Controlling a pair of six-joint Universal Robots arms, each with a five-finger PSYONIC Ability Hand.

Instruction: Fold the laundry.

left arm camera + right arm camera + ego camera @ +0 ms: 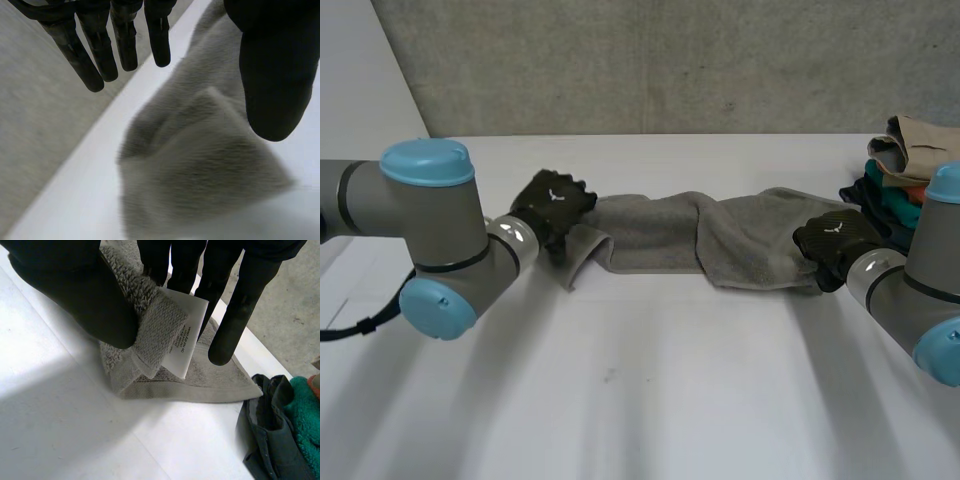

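Across the counter: the grey towel [720, 240] lies stretched from 9 o'clock to 3 o'clock on the white counter [640, 400], bunched and twisted at its middle, with one hand at each end.
Left hand: the left hand [552, 205] is at the towel's 9 o'clock end. Its fingers [100, 55] are straight and clear of the cloth and the thumb [272, 75] is over it, so nothing is gripped. A corner droops beneath.
Right hand: the right hand [835, 240] pinches the 3 o'clock corner between thumb and fingers, right by the care label [185, 340].
Neighbours: a pile of clothes [902, 165] sits at 2 o'clock, just beside the right hand.
Step in hand: probably spreading the towel flat before the first fold.
How to do it well: close the left fingers on their corner first. Then draw the two ends apart evenly and low to take out the middle twist. Keep the right end short of the pile so that it drags nothing.
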